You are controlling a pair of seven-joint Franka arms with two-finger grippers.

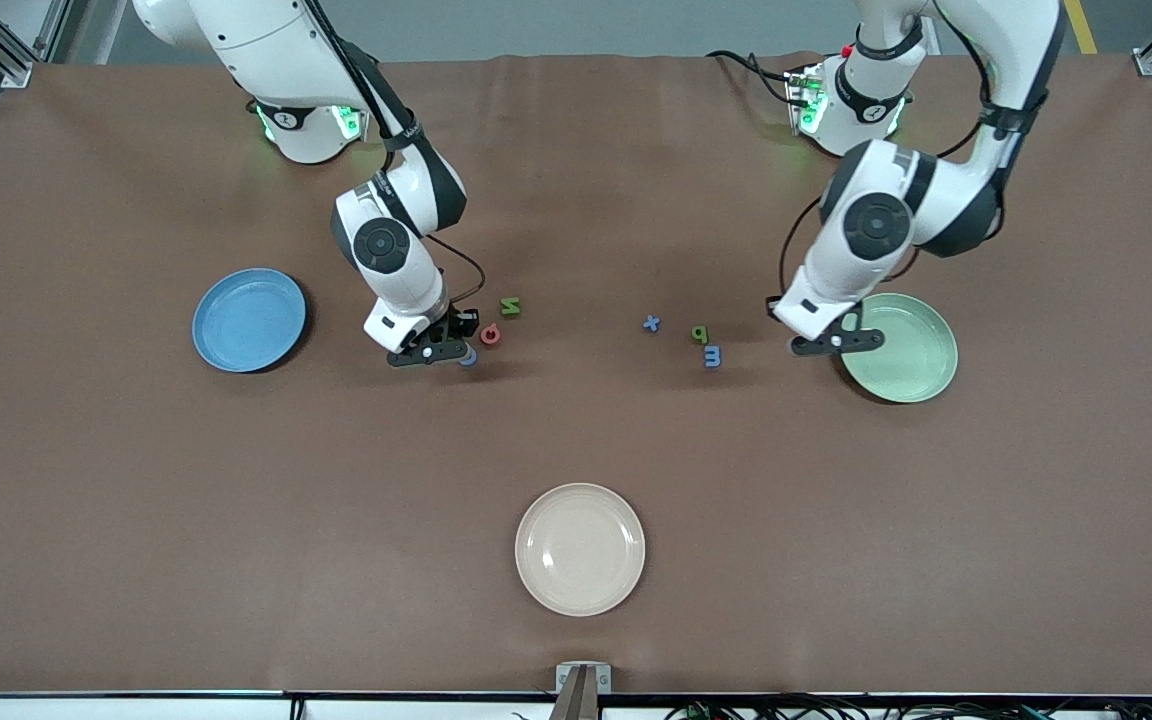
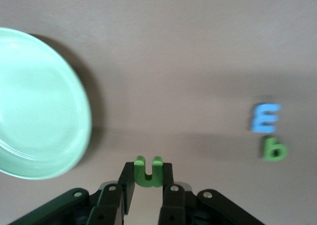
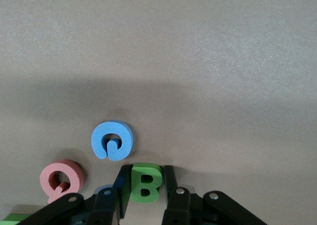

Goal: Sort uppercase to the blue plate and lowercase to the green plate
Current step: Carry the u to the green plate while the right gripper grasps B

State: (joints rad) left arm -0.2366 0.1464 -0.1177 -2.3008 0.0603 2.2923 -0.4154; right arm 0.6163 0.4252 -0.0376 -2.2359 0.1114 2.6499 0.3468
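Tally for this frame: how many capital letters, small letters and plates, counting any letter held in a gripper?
Capital letters: 4 (N, G, Q, B in right gripper)
Small letters: 4 (x, q, m, u in left gripper)
Plates: 3 (blue plate, green plate, cream plate)
Total: 11

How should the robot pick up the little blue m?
The m lies flat on the table, so come straight down from above and pinch across its thin outer edges. Keep the jaws narrow: the green q lies close beside it and could get bumped.
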